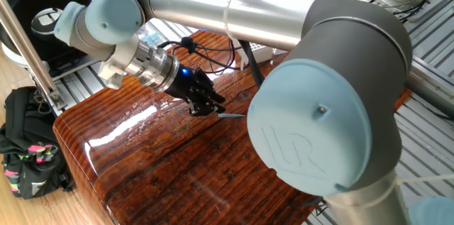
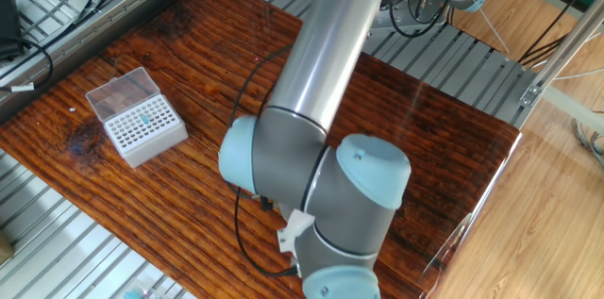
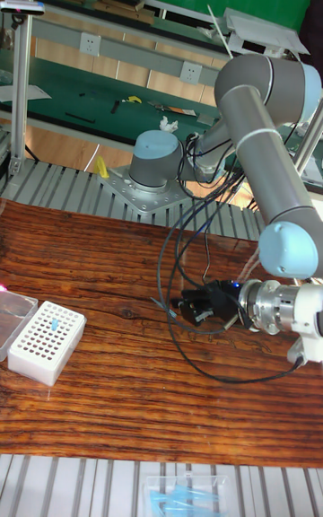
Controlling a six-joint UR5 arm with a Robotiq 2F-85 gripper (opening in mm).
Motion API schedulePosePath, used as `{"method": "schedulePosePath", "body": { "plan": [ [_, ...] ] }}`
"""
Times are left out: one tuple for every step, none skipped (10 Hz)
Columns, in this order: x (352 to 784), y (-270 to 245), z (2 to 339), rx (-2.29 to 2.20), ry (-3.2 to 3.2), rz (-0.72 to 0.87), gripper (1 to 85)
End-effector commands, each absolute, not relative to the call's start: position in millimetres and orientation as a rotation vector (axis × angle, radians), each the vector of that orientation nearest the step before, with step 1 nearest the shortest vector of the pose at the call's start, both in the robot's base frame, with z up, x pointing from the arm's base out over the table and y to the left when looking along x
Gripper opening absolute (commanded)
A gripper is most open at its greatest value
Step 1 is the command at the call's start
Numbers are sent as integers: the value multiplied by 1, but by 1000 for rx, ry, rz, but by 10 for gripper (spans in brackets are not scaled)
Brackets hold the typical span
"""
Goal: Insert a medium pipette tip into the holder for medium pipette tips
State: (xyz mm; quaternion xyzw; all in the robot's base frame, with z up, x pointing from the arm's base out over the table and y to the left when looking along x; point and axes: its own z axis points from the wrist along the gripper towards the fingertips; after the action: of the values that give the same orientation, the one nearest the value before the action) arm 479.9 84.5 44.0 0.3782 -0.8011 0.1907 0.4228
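The medium pipette tip lies flat on the wooden table, a thin greyish sliver just past my fingertips; it also shows in the tall fixed view. My gripper hovers low over the wood beside it, black fingers slightly apart and holding nothing; its other sighting is in the tall view. In the other fixed view the arm hides both. The holder for medium pipette tips, a white holed block with a clear lid, stands far left, also, with one bluish tip in it.
The big arm's elbow and forearm span the table's middle. Black cables loop behind the gripper. Metal rails edge the wooden table. A black bag sits on the floor.
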Motion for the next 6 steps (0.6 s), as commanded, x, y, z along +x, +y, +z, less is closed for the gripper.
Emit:
{"method": "schedulePosePath", "body": {
  "plan": [
    [480, 87, 42, 908, -1989, 512, 360],
    [481, 86, 43, 897, -1989, 521, 360],
    [485, 84, 43, 882, -1983, 538, 357],
    [489, 84, 41, 868, -1980, 547, 350],
    [491, 83, 38, 853, -1983, 543, 347],
    [489, 83, 31, 836, -1994, 517, 343]
  ]
}}
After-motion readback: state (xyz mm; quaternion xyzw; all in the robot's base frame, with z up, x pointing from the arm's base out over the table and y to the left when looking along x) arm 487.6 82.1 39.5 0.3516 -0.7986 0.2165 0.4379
